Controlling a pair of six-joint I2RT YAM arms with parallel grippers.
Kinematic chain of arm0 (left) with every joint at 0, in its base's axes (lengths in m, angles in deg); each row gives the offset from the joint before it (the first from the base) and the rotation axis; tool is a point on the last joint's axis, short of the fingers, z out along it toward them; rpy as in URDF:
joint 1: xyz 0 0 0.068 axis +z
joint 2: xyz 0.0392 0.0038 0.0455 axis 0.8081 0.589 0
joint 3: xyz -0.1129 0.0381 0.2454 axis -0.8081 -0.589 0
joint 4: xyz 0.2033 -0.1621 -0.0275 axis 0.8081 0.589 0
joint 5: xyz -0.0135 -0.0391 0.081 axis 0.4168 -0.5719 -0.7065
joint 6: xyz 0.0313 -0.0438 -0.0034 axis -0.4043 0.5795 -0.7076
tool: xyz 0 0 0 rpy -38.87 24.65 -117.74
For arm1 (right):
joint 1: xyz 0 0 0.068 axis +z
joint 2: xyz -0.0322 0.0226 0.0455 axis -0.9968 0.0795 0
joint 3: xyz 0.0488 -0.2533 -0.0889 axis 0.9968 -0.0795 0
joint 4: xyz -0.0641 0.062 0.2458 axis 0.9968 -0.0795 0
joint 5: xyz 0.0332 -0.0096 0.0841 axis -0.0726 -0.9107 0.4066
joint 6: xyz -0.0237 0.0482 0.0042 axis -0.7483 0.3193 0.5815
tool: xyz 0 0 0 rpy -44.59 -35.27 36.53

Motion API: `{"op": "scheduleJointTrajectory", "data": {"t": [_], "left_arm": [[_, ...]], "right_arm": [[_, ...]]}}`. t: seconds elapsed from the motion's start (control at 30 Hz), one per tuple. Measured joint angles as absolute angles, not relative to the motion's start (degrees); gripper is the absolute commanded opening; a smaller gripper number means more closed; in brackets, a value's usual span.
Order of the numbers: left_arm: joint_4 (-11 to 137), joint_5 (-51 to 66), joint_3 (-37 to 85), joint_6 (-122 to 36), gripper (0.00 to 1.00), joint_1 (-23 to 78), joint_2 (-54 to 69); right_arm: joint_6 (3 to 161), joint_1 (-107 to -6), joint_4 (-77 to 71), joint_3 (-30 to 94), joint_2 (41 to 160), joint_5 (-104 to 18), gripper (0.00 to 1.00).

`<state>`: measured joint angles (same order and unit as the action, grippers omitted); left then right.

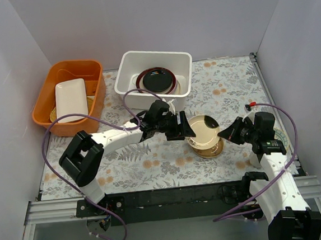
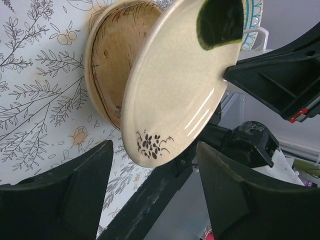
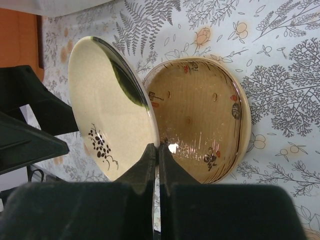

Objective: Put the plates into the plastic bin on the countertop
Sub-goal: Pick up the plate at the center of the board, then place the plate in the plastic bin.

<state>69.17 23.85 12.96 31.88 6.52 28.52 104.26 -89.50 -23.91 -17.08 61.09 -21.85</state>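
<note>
My right gripper [image 3: 158, 150] is shut on the rim of a cream plate with a dark sprig [image 3: 105, 110] and holds it tilted up on edge over a tan plate [image 3: 200, 120] that lies on the countertop [image 1: 230, 86]. From above, the cream plate [image 1: 203, 128] stands between my right gripper [image 1: 222, 132] and my left gripper [image 1: 186, 126]. My left gripper [image 2: 155, 180] is open, its fingers apart just short of the plate's lower edge [image 2: 175, 85]. The white plastic bin [image 1: 125, 72] at the back holds a glossy black plate [image 1: 157, 80] on a maroon one [image 1: 173, 88].
An orange tub [image 1: 43, 102] at the back left holds a white rectangular dish [image 1: 71, 98]. A blue-patterned plate [image 2: 252, 12] and a white handle [image 2: 257, 35] show behind the right arm. Grey walls close in both sides.
</note>
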Motion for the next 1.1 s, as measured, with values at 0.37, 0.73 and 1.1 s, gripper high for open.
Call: {"op": "scheduleJointTrajectory", "data": {"t": [0.37, 0.73, 1.1], "left_arm": [[67.1, 24.5, 13.0, 32.9, 0.26, 5.6, 31.7], [64.5, 26.6, 13.2, 33.6, 0.00, 5.7, 31.5], [68.7, 23.4, 13.2, 32.1, 0.00, 5.4, 31.6]], "right_arm": [[105.7, -89.5, -21.2, -17.1, 60.5, -17.7, 0.01], [105.6, -89.9, -20.8, -17.3, 60.6, -18.7, 0.69], [105.3, -89.5, -20.7, -17.3, 58.8, -17.7, 0.94]]}}
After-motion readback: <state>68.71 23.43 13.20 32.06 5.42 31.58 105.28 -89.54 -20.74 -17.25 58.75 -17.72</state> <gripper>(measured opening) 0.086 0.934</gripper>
